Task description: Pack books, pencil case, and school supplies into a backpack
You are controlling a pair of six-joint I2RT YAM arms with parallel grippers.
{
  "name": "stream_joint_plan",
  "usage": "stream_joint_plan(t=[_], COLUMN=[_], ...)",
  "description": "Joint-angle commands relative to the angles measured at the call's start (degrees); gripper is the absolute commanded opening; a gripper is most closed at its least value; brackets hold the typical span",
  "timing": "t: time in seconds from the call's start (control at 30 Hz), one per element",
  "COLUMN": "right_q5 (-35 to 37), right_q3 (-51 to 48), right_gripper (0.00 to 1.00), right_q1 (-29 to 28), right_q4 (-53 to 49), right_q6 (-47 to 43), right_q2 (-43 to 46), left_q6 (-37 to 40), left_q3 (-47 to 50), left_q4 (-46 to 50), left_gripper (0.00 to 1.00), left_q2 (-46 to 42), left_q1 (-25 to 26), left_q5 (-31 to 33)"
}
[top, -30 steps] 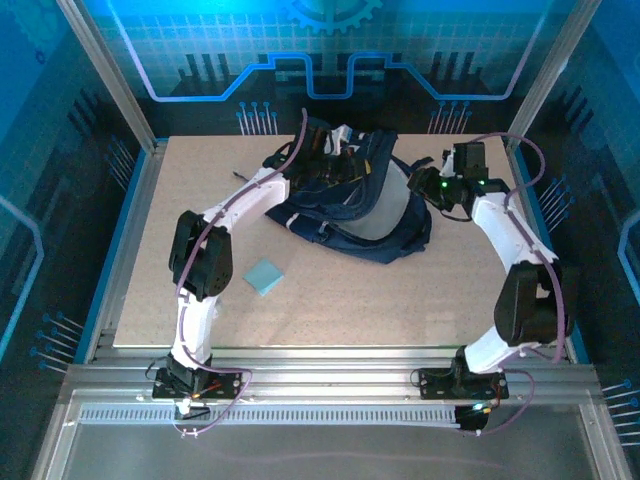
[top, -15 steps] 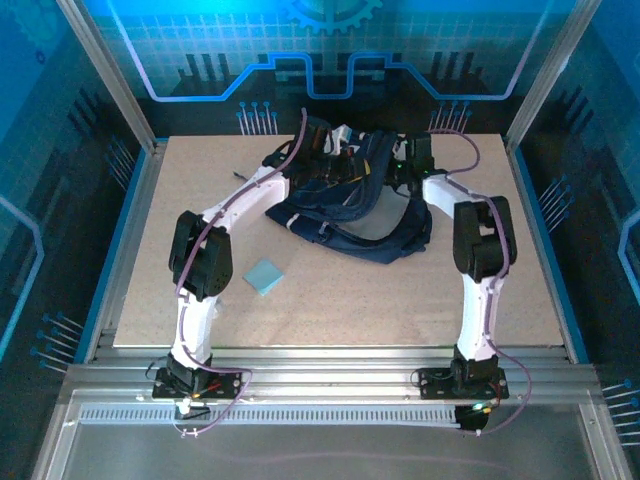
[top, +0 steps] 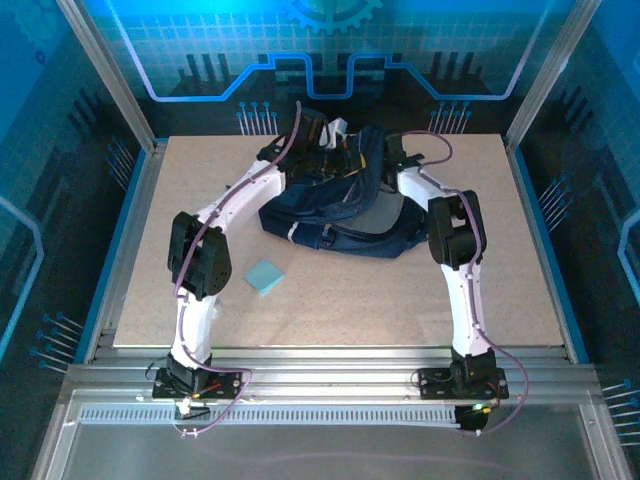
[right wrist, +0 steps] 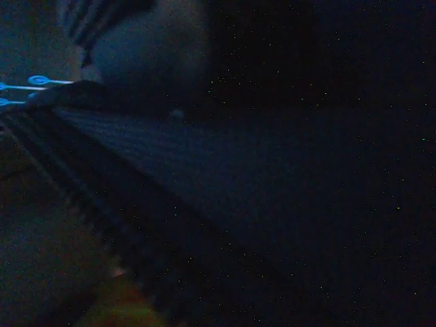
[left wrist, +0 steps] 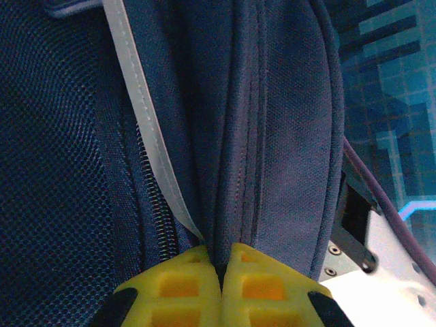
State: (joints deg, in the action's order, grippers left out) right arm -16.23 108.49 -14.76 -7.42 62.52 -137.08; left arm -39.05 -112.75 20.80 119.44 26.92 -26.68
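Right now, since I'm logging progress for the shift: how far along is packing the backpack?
Done: nothing I can confirm; the backpack's inside is hidden. In hand: the left gripper pinches the backpack's fabric edge, the right gripper is at its far side. Left: the light-blue pad lies on the table, unpacked.

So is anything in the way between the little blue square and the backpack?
Nothing visible: only bare table lies between the light-blue pad and the backpack. The left gripper is shut on the backpack's fabric.

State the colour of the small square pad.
The pad is light blue; best in top view.
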Motion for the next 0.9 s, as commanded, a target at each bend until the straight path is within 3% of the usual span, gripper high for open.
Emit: stream_joint_plan(t=[0.0,0.13,0.3,0.47,0.7,0.73,0.87], right_q5=[9.24,1.41,-6.55,-9.66,-3.60,-2.84,-2.75], right_q3=[-4.11,-11.89,-21.34,-31.16,-40.95,-42.21,-47.76], right_gripper=[0.32,0.36,0.44,0.51,0.55,0.56,0.59], right_q1=[-0.10,2.49,7.17,12.82,15.18,15.14,13.84], right_q4=[-13.28,-2.77,0.56,-6.27,-19.07,-20.14,-21.45], right_q6=[-2.57,-2.82,-6.36,-15.10,-26.71,-27.39,-27.85], right_q2=[1.89,9.25,20.43,33.68,52.03,54.39,62.61], left_q6=[1.57,1.02,-0.74,-4.24,-6.17,-6.41,-6.98], left_q3=[-6.18,-6.67,-2.00,3.18,1.83,1.34,1.46], left_q4=[-5.80,-5.64,-8.86,-16.38,-19.15,-18.96,-16.85], left_gripper=[0.00,0.00,0.00,0.00,0.00,0.07,0.73], left_q2=[-5.51,-4.07,-3.51,-2.89,1.23,1.82,2.10], left_q1=[0.87,0.40,0.41,0.86,2.93,3.06,2.92], left_q5=[-7.30,-7.31,-6.97,-6.06,-4.68,-4.41,-3.89])
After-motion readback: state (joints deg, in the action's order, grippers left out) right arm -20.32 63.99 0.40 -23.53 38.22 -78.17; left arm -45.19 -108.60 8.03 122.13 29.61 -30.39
